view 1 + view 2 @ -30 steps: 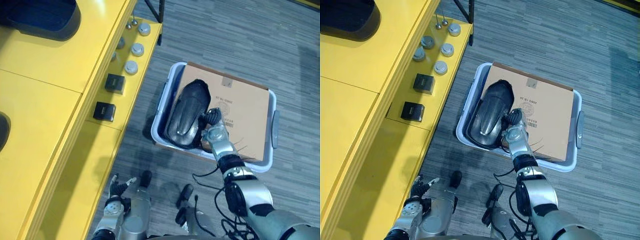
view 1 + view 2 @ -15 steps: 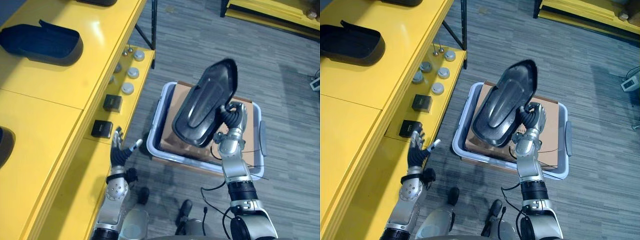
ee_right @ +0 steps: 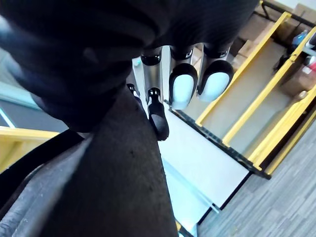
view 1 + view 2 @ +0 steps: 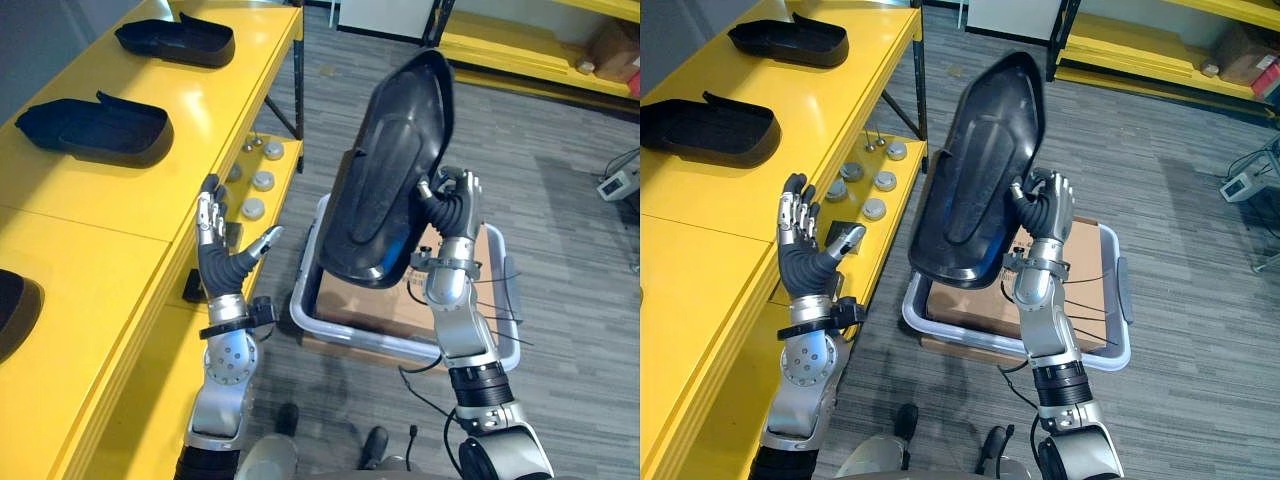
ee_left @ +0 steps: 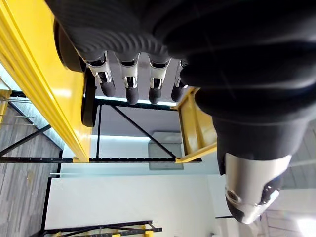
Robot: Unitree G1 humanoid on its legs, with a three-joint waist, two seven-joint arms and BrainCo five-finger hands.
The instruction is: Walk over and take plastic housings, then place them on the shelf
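My right hand [image 4: 455, 210] is shut on the rim of a large black plastic housing [image 4: 390, 175], holding it upright and high above the grey tote [image 4: 400, 345]. The housing's dark surface [image 3: 98, 187] runs close past the fingers in the right wrist view. My left hand [image 4: 222, 250] is raised, open, fingers straight, beside the yellow shelf's edge [image 4: 180, 220] and left of the housing. Two black housings [image 4: 95, 125] [image 4: 175, 40] lie on the shelf top; the edge of a third [image 4: 15, 310] shows at the far left.
A cardboard sheet [image 4: 1080, 270] lies in the tote on the grey floor. Round silver parts [image 4: 258, 180] and a black block [image 4: 192, 288] sit on the shelf's lower level. More yellow racks [image 4: 520, 50] stand across the aisle at the back.
My right hand has lifted the housing higher and stood it more upright. My left hand has risen with its fingers spread. The camera has tilted up, so more of the shelf shows.
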